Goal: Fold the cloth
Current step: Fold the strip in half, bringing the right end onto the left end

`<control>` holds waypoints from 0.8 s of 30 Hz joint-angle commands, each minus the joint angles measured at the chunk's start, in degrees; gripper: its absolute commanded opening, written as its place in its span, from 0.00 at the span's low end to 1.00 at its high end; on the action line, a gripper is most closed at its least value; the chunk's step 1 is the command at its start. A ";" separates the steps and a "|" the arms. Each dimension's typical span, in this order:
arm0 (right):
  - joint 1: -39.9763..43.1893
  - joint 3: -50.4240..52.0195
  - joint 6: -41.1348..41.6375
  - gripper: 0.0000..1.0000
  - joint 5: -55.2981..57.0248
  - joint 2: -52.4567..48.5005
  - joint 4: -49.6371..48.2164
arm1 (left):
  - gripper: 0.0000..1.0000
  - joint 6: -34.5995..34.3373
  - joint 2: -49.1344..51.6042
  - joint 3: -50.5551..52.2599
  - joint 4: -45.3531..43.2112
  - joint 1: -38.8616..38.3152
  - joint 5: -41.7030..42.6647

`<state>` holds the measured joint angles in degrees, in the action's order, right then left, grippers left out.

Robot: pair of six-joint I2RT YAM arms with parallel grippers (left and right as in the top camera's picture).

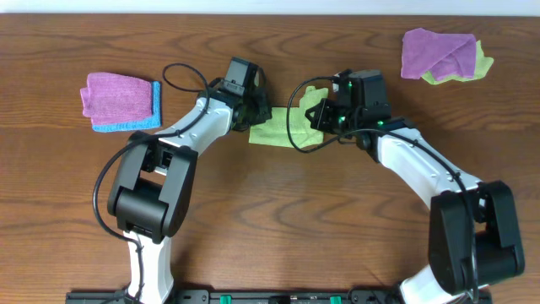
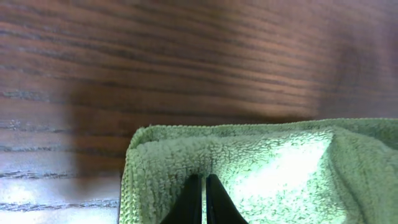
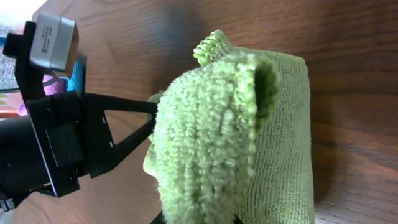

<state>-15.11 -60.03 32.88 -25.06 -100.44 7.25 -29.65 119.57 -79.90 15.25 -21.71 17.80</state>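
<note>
A light green cloth (image 1: 272, 128) lies partly folded at the middle of the wooden table. My left gripper (image 1: 255, 113) is at the cloth's left edge. In the left wrist view its fingers (image 2: 203, 190) are shut together, pinching a crease of the green cloth (image 2: 273, 168) near a folded corner. My right gripper (image 1: 325, 116) is shut on the cloth's right side and holds a bunched flap (image 3: 211, 143) raised above the flat part (image 3: 289, 124). The flap hides the right fingers (image 3: 199, 216). The left gripper (image 3: 149, 107) shows behind the flap.
A folded purple cloth (image 1: 116, 93) on a blue one (image 1: 154, 108) lies at the left. A purple cloth (image 1: 437, 51) over a green one (image 1: 481, 63) lies at the back right. Arm cables loop over the table near the cloth.
</note>
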 commanded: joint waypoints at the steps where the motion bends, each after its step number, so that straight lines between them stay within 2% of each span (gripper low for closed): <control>1: -1.44 -1.84 0.94 0.01 0.98 0.37 -0.20 | 0.06 1.46 -2.21 -1.29 0.50 0.87 -0.24; 24: -6.91 -3.02 2.14 0.01 5.55 -0.87 -3.45 | 0.06 4.44 -8.87 -1.27 5.84 7.74 -0.26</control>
<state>-21.12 -61.89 33.87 -20.82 -100.51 4.34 -26.68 112.60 -79.92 20.43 -14.85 17.78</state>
